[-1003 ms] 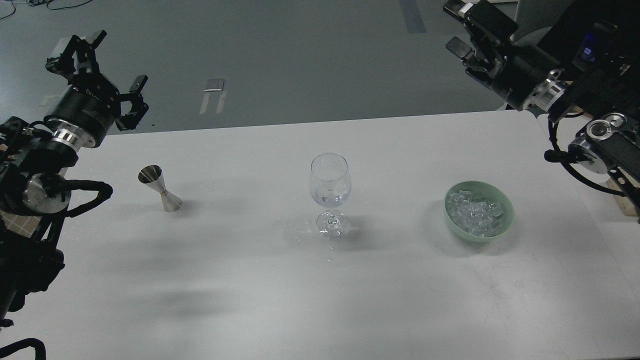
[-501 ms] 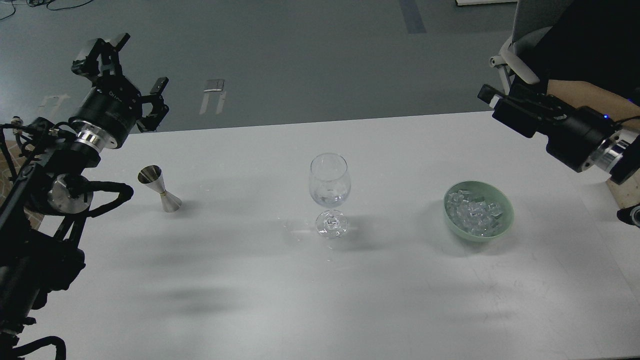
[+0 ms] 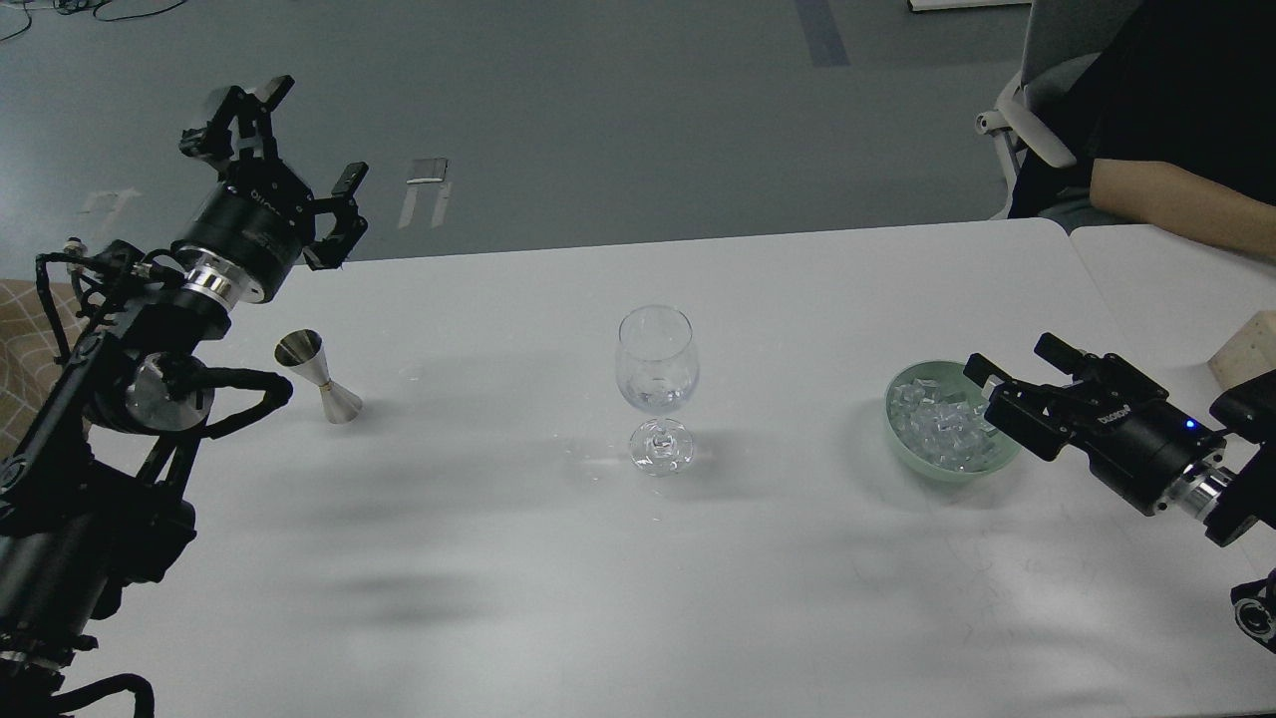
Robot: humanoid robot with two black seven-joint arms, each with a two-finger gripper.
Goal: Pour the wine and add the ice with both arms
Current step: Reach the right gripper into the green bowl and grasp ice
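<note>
A clear wine glass (image 3: 655, 369) stands upright at the table's middle. A small steel jigger (image 3: 319, 377) stands to its left. A pale green bowl (image 3: 900, 439) to the right of the glass holds several clear ice cubes (image 3: 935, 424). My left gripper (image 3: 287, 142) is open and empty, raised over the table's back left edge, behind and above the jigger. My right gripper (image 3: 1009, 384) is open and empty. It comes in low from the right, with its fingers over the bowl's right rim, hiding part of that rim.
A person's forearm (image 3: 1176, 204) and a grey chair (image 3: 1052, 90) are at the back right, beyond a second table (image 3: 1146, 279). A pale wooden block (image 3: 1246, 349) sits at the right edge. The grey floor lies beyond the white table's (image 3: 598, 578) back edge.
My right arm has swung down from high at the back right to the bowl's right rim. My left gripper has moved right and slightly down, staying open.
</note>
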